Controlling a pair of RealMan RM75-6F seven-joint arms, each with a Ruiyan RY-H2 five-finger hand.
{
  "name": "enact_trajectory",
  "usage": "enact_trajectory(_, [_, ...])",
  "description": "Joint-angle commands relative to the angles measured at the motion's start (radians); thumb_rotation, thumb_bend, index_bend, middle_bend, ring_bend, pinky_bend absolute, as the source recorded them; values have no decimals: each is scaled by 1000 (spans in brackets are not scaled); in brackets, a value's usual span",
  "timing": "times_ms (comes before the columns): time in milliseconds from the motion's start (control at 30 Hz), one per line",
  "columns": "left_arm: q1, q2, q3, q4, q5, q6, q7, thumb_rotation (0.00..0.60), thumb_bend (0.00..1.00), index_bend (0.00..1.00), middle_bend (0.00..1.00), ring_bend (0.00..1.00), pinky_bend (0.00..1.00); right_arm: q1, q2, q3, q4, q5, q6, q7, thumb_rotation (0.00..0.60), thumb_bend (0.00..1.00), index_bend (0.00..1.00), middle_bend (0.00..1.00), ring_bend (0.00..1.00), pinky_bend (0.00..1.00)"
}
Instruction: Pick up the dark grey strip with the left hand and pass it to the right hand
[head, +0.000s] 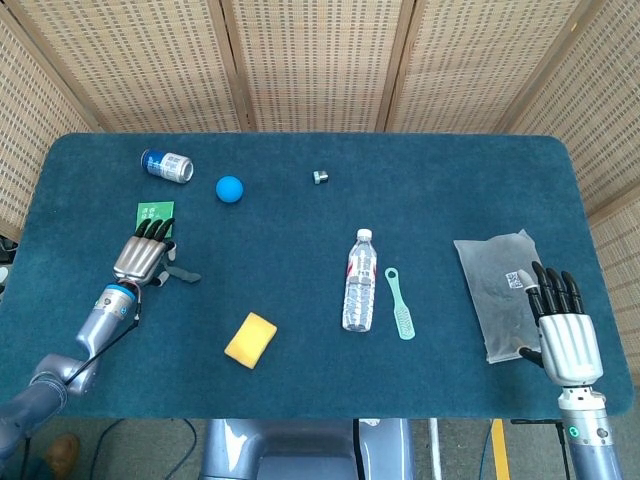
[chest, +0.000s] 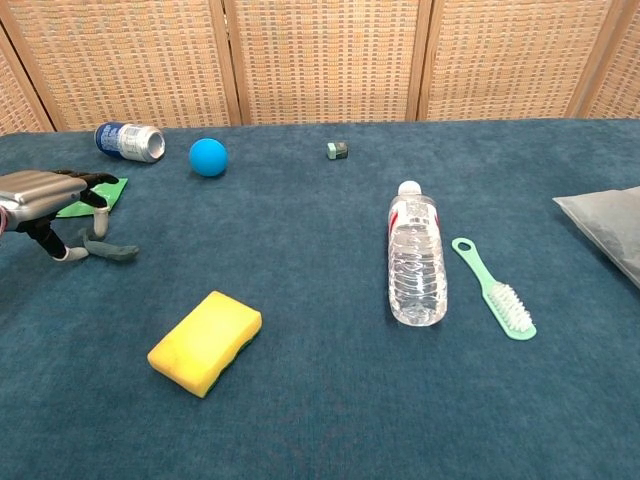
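The dark grey strip (head: 183, 274) lies flat on the blue table cloth at the left side, also seen in the chest view (chest: 115, 251). My left hand (head: 142, 259) rests palm down just left of it, fingers curled down. In the chest view the left hand (chest: 42, 192) has one fingertip (chest: 99, 228) touching the strip's left end and its thumb tip on the cloth beside it. The strip is not lifted. My right hand (head: 565, 336) rests open and flat at the near right edge, fingers spread, holding nothing.
A green card (head: 155, 212) lies just beyond the left hand. Further back are a can (head: 166, 165) and a blue ball (head: 230, 188). A yellow sponge (head: 251, 340) lies nearer the left hand; a water bottle (head: 360, 282), green brush (head: 400, 304) and grey bag (head: 497, 290) lie nearer the right hand.
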Motion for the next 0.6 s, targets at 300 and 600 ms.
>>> enact_trajectory(300, [1, -5, 1, -6, -5, 1, 4, 600, 452, 562, 0, 0, 0, -1, 1, -2, 2, -6, 3, 10, 600, 0, 0, 0, 0, 0])
enact_trajectory(600, [8, 1, -7, -18, -15, 11, -22, 600, 505, 680, 0, 0, 0, -1, 3, -3, 1, -8, 1, 18, 600, 0, 0, 0, 0, 0])
